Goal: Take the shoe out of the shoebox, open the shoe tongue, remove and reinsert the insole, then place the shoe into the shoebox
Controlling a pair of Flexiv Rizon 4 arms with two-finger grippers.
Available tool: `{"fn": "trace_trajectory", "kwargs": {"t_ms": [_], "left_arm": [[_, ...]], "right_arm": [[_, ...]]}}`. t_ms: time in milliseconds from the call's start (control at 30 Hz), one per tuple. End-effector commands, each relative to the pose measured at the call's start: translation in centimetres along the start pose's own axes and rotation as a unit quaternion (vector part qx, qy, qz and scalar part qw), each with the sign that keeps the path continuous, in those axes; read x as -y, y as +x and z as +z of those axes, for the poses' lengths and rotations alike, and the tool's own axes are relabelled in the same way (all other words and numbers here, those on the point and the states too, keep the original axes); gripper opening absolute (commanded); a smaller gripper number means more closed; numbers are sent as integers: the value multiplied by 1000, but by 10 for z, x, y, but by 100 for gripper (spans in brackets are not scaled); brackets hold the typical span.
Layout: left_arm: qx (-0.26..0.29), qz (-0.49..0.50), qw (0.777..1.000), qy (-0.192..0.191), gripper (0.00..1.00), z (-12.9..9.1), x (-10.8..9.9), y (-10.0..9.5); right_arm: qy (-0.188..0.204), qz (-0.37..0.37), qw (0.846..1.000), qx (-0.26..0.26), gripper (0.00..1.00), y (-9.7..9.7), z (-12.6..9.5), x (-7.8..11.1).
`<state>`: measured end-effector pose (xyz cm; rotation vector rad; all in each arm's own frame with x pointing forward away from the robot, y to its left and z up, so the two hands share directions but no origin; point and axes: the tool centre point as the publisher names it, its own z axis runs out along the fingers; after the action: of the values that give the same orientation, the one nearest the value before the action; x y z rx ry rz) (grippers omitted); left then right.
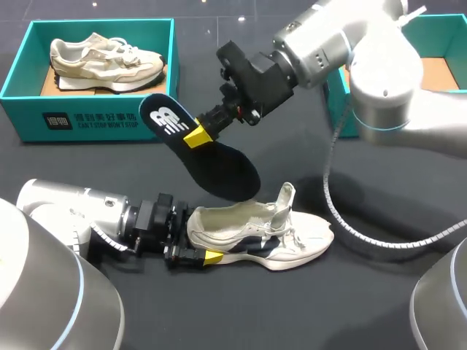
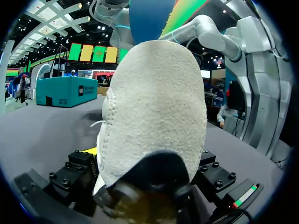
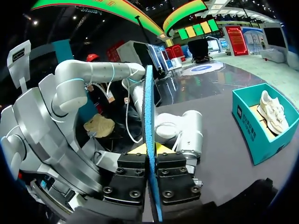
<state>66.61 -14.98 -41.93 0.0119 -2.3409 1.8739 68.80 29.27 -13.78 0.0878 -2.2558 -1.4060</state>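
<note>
A white shoe [image 1: 292,233] stands upright on the dark table, toe to the right, tongue pulled up. My left gripper [image 1: 201,237] straddles its heel from the left; in the left wrist view the heel [image 2: 154,102] fills the gap between both fingers, so the gripper [image 2: 148,154] is shut on it. Above the shoe's opening my right gripper [image 1: 197,136] is shut on a dark blue insole [image 1: 219,171], which slants down toward the shoe. The right wrist view shows the insole [image 3: 148,102] edge-on between the yellow tips [image 3: 150,149].
A teal shoebox [image 1: 95,117] at the back left holds a second beige shoe [image 1: 102,62]. Another teal box [image 1: 438,22], showing its brown bottom, stands at the back right behind my right arm. A cable [image 1: 343,219] hangs from that arm beside the shoe's toe.
</note>
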Motion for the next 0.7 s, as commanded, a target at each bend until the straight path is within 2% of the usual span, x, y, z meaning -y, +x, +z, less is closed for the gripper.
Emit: {"fn": "trace_trajectory", "kwargs": {"t_ms": [33, 467, 700], "left_arm": [[1, 0, 1000, -1, 0, 0, 0, 0], [1, 0, 1000, -1, 0, 0, 0, 0], [1, 0, 1000, -1, 0, 0, 0, 0]], "right_arm": [[-37, 6, 999, 29, 0, 24, -15, 4], [-37, 6, 999, 29, 0, 24, -15, 4], [-97, 3, 992, 78, 0, 61, -30, -11]]}}
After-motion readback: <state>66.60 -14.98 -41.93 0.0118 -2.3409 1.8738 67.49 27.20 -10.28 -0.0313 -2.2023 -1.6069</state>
